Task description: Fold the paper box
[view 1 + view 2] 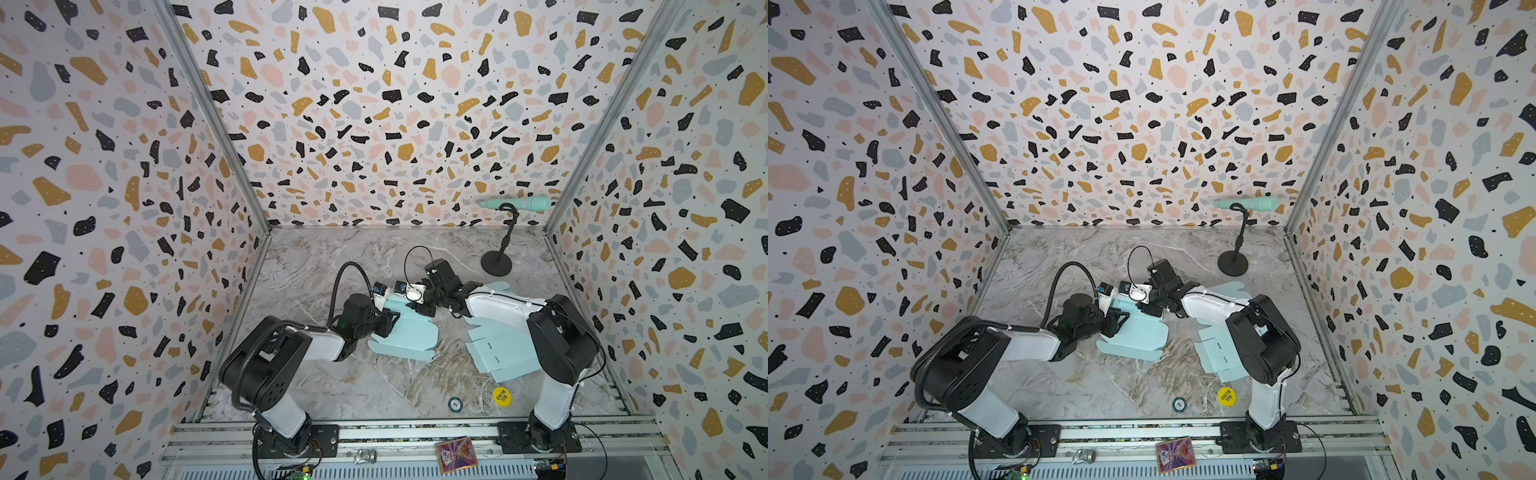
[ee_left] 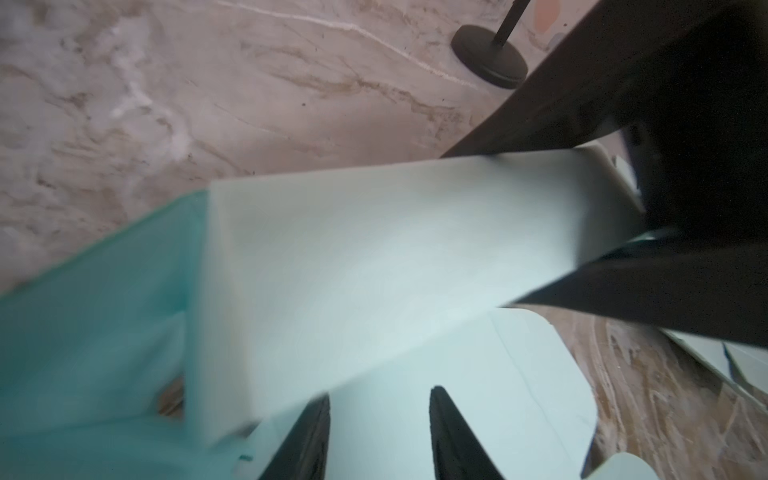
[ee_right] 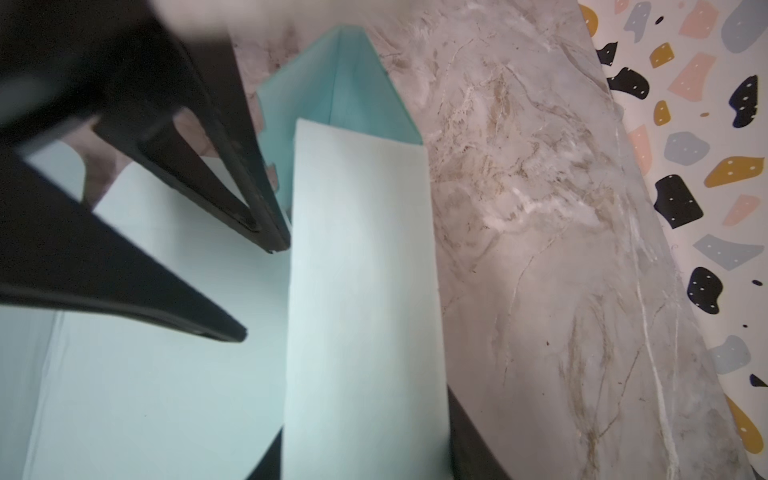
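- Two grippers are meeting over the middle of the desk (image 1: 316, 266): the left gripper (image 2: 378, 395) is standing part-open, gripping nothing visible, one fingertip (image 3: 266, 241) sitting just beside the raised panel (image 2: 374, 266).
- Opposite, the right gripper (image 3: 365, 432) is straddling that panel; whether it is clamping, I cannot tell.
- Beneath both, the paper box (image 1: 405, 336) is lying mid-desk, its panel running lengthwise from one gripper toward the other, both equally near.

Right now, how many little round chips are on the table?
2: a yellow chip and a teal chip, side by side near the table's front edge. Others may be hidden.
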`<act>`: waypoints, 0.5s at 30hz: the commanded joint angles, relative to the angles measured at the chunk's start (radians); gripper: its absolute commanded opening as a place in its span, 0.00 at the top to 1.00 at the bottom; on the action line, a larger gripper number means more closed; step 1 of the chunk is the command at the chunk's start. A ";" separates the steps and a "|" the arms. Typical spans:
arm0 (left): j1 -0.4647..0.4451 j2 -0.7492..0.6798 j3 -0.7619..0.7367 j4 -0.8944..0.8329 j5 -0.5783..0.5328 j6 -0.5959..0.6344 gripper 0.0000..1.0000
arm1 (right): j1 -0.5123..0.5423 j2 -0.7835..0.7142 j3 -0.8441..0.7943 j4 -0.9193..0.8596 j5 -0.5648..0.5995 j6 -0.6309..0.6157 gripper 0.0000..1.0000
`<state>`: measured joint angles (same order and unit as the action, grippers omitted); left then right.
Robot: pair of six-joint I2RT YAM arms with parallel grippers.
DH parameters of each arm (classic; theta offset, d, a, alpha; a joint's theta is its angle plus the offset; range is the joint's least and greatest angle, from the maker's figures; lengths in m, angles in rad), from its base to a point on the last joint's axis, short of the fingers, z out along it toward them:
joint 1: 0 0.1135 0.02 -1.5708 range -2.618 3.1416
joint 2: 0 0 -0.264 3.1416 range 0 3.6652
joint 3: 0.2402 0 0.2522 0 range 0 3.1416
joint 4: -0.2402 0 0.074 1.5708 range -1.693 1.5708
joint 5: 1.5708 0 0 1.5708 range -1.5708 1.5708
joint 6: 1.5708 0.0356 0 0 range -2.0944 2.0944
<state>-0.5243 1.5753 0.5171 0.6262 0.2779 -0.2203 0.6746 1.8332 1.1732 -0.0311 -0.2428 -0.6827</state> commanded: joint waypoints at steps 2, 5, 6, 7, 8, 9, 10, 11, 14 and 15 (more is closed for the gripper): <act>0.003 -0.139 -0.038 -0.068 0.014 0.023 0.58 | -0.019 0.004 -0.031 -0.069 0.034 -0.017 0.60; 0.011 -0.194 -0.049 -0.044 -0.015 -0.005 0.58 | -0.038 -0.004 -0.031 -0.067 0.032 -0.027 0.60; 0.027 -0.196 -0.048 -0.020 -0.009 -0.020 0.59 | -0.042 -0.006 -0.031 -0.071 0.035 -0.034 0.60; 0.048 -0.197 -0.046 0.002 0.007 -0.033 0.59 | -0.046 -0.009 -0.031 -0.074 0.039 -0.038 0.60; 0.075 -0.196 -0.045 0.033 0.030 -0.045 0.59 | -0.051 -0.012 -0.032 -0.079 0.042 -0.043 0.60; 0.105 -0.197 -0.037 0.042 0.049 -0.047 0.59 | -0.056 -0.013 -0.030 -0.081 0.042 -0.047 0.60; 0.132 -0.199 -0.027 0.046 0.063 -0.047 0.59 | -0.060 -0.015 -0.030 -0.078 0.038 -0.049 0.60; 0.164 -0.201 -0.017 0.050 0.082 -0.043 0.59 | -0.061 -0.018 -0.030 -0.077 0.034 -0.050 0.60; 0.242 -0.182 0.007 0.097 0.092 -0.049 0.59 | -0.065 -0.013 -0.028 -0.073 0.030 -0.055 0.59; 0.258 -0.163 0.018 0.110 0.093 -0.048 0.58 | -0.067 -0.009 -0.024 -0.076 0.030 -0.057 0.58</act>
<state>-0.3077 1.3926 0.4934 0.6384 0.3363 -0.2581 0.6144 1.8313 1.1713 -0.0319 -0.2207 -0.7235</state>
